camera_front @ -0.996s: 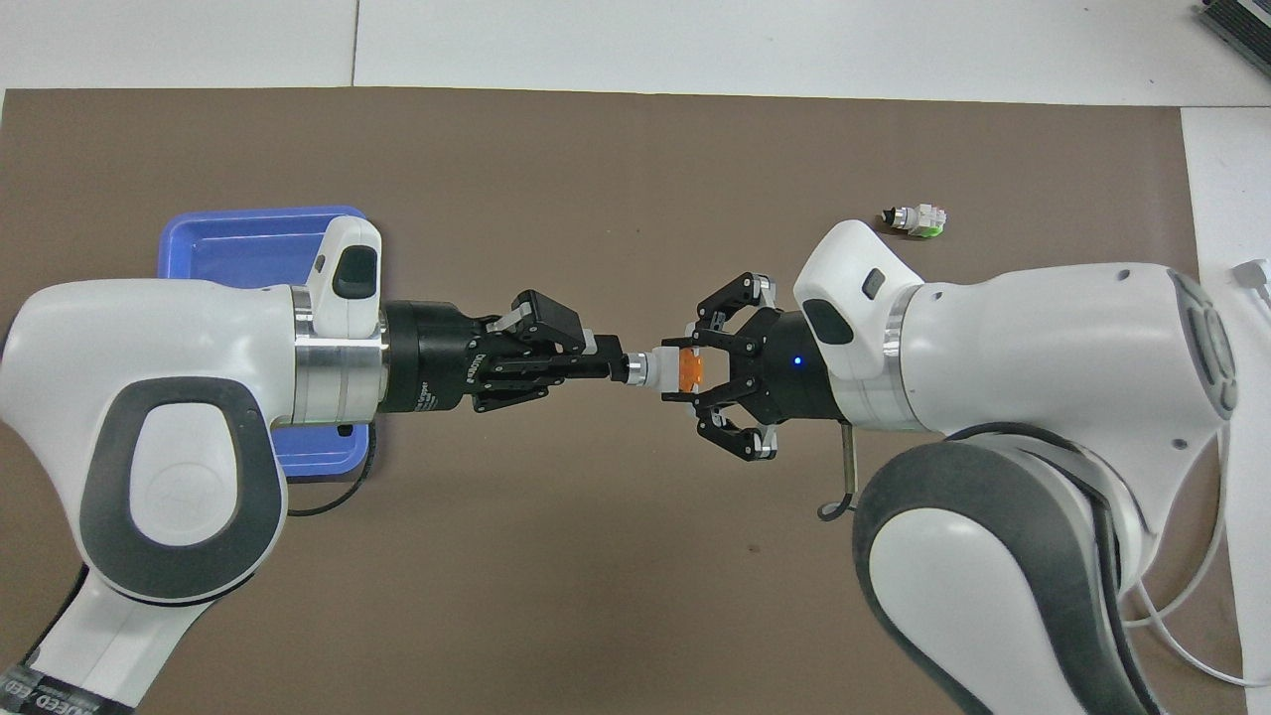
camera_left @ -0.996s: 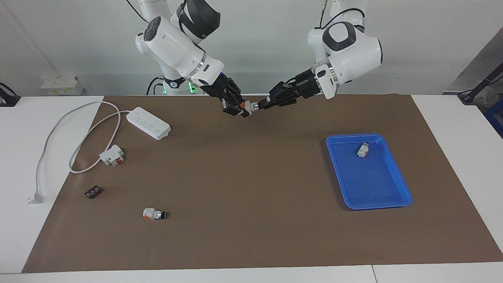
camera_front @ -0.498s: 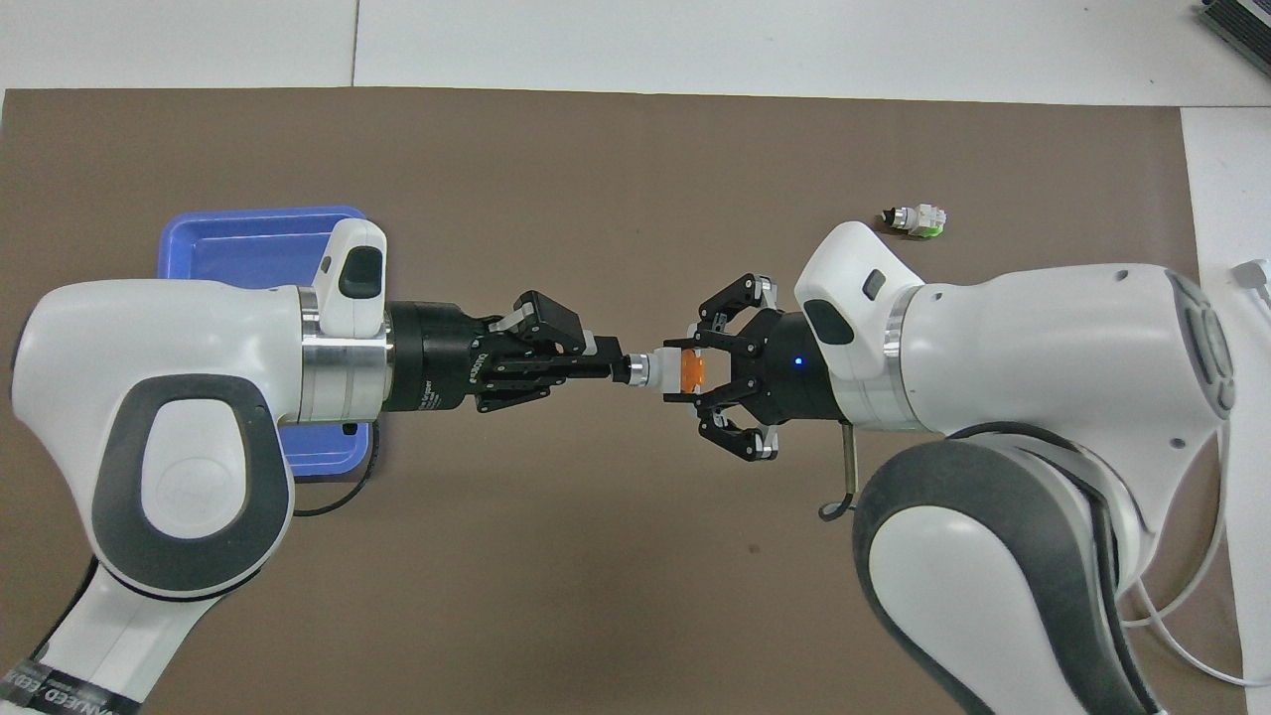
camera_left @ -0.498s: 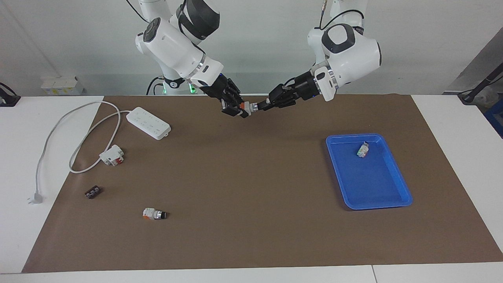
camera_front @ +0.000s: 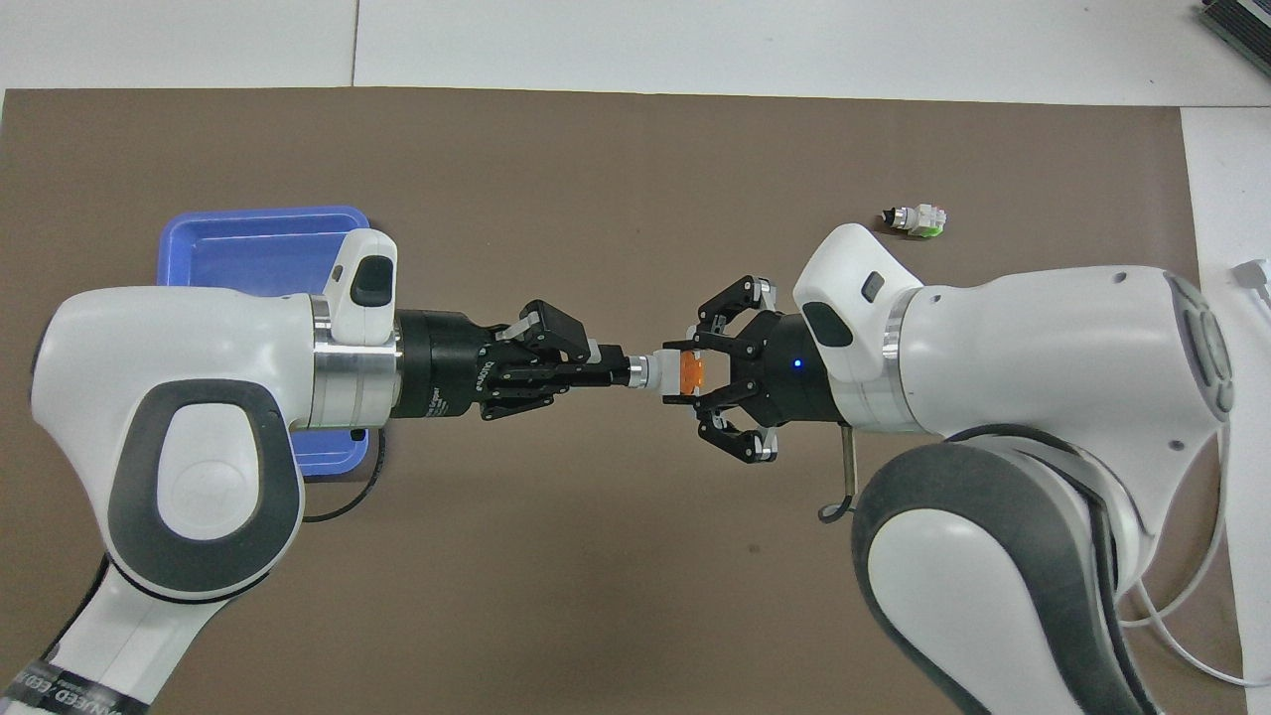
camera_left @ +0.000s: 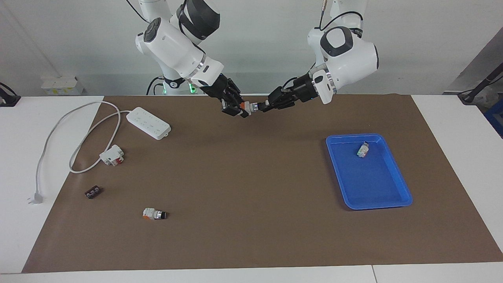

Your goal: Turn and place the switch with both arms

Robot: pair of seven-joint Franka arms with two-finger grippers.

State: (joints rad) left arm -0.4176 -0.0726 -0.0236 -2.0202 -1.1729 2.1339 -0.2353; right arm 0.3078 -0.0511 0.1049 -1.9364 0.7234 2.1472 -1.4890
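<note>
the switch [camera_left: 248, 106] is up in the air over the brown mat [camera_left: 251, 220], well in from the robots' edge of the tabletop [camera_left: 11, 236] and midway between the two arm bases. both grippers have it. the right gripper [camera_front: 685, 371] has its jaws clamped on the orange rear block and white body, the outer links splayed to the sides. the left gripper [camera_front: 614, 370] has its jaws pinched together on the black knob tip, with the silver collar showing between the two grippers. the switch lies roughly level, knob toward the left arm.

the blue tray [camera_left: 395, 173] sits on the mat toward the left arm's end, and a small white piece with green marks [camera_left: 363, 149] lies in its part nearest the robots.

toward the right arm's end lie a white power strip [camera_left: 148, 123] with its cable looping off the mat, a white and red component [camera_left: 112, 155] beside the cable, a small black block [camera_left: 92, 192], and a second knob switch [camera_left: 154, 214] farther from the robots than all of these.
</note>
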